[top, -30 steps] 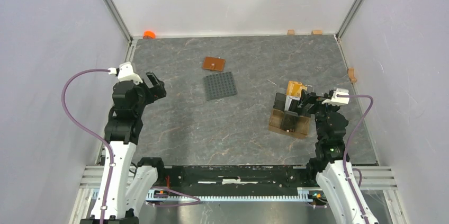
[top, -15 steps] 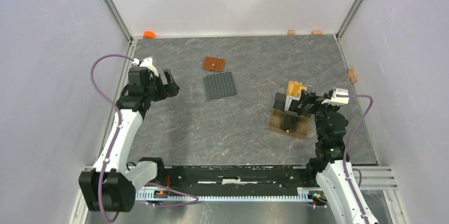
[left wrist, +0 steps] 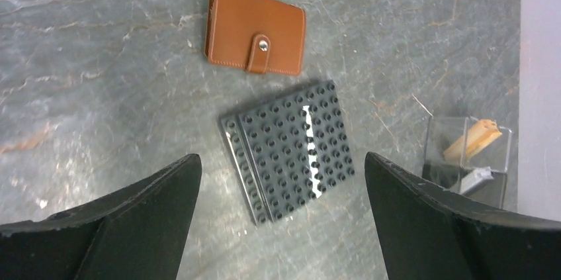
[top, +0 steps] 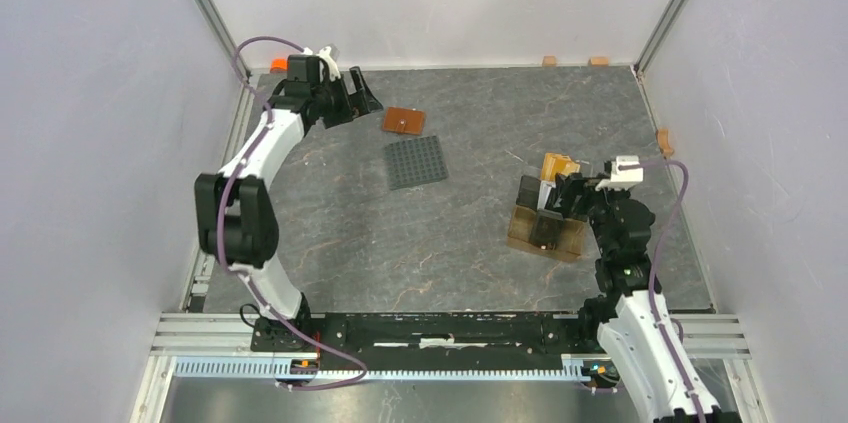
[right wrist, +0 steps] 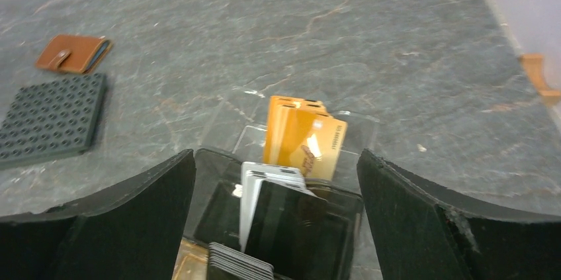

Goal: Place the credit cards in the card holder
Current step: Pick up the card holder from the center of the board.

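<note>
The left hand point(top: 358, 101) is hanging wide open and gripping nothing at the upper left of the overhead view. It is sitting just left of the brown card holder point(top: 404, 120), which is lying closed and flat on the bench point(top: 400, 243), just above the dark studded plate point(top: 415, 161). At centre right, the right hand point(right wrist: 278, 161) is also gaping wide and empty over the clear stand point(top: 525, 233), where the credit cards point(right wrist: 301, 136) are standing upright in compartments.

Just beside card holder point(left wrist: 255, 28): studded plate point(left wrist: 288, 151)
</note>
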`<state>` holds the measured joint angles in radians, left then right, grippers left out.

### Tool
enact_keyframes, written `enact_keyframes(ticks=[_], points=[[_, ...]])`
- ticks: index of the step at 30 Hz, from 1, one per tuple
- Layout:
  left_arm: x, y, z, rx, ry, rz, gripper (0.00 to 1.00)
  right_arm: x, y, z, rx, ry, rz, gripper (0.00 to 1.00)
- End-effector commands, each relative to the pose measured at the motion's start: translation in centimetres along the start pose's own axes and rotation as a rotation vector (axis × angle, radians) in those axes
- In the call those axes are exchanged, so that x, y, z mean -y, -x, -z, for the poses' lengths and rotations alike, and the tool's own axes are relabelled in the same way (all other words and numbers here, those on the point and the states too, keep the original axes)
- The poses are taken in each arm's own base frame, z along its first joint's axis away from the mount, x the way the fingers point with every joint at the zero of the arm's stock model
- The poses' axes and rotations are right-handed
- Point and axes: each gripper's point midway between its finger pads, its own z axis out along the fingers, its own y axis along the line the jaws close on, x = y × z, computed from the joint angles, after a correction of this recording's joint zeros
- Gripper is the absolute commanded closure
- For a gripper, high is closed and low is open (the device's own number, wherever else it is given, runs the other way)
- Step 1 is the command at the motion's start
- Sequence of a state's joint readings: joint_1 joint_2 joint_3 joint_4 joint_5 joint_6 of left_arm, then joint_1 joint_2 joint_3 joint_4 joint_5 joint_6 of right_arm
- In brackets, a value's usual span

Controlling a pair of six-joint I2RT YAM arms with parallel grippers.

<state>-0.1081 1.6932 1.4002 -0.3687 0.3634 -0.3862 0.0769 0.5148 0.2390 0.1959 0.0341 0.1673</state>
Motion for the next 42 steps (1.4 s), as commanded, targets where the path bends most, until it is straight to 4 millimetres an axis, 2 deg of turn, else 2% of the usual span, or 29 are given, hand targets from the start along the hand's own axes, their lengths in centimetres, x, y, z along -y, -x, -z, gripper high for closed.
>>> enact_keyframes(ticks=[1, 7, 10, 15, 17, 20, 23, 26, 30, 33, 35, 39, 42], points=[[0.2, 1.5, -3.7, -0.015, -0.047, 0.026, 0.02, -3.6, 3.3, -1.0, -0.025, 0.181, 0.018, 0.07], [-2.1, 0.5, -9.6, -0.119, -0.035, 0.038, 0.12, -7.7, 6.5, -2.2, -0.073, 0.371, -0.054, 0.13], [-2.8, 0.5, -11.5, -0.138, -0.038, 0.029, 0.15, -10.2, 7.4, -3.3, -0.109, 0.449, -0.093, 0.19], [-3.8, 0.1, -14.1, -0.176, -0.039, 0.029, 0.19, -15.3, 6.9, -5.8, -0.205, 0.536, -0.115, 0.24], [-4.1, 0.0, -15.0, -0.181, -0.04, 0.022, 0.18, -17.5, 6.0, -7.1, -0.264, 0.558, -0.154, 0.28], [-3.3, -0.5, -16.1, -0.198, -0.084, -0.024, 0.15, -21.3, 5.1, -8.5, -0.321, 0.635, -0.228, 0.32], [-3.1, -1.7, -17.1, -0.233, -0.077, -0.048, 0.15, -23.5, 4.3, -10.5, -0.373, 0.653, -0.277, 0.32], [-3.3, -2.7, -17.7, -0.255, -0.054, -0.054, 0.17, -24.7, 2.6, -12.8, -0.448, 0.648, -0.317, 0.33], [-3.3, -3.9, -18.3, -0.279, -0.045, -0.05, 0.23, -25.2, 0.5, -15.7, -0.507, 0.607, -0.321, 0.35], [-2.8, -4.7, -18.5, -0.298, -0.056, -0.039, 0.33, -25.4, -1.7, -17.6, -0.56, 0.578, -0.321, 0.36], [-1.9, -5.3, -18.6, -0.311, -0.076, -0.046, 0.38, -25.3, -2.9, -18.7, -0.589, 0.567, -0.329, 0.38], [0.7, -6.1, -18.9, -0.314, -0.154, -0.064, 0.39, -24.2, -4.6, -20.9, -0.61, 0.564, -0.388, 0.4], [0.2, -5.5, -18.8, -0.29, -0.112, -0.049, 0.39, -23.5, -5.4, -22.6, -0.626, 0.576, -0.41, 0.42]])
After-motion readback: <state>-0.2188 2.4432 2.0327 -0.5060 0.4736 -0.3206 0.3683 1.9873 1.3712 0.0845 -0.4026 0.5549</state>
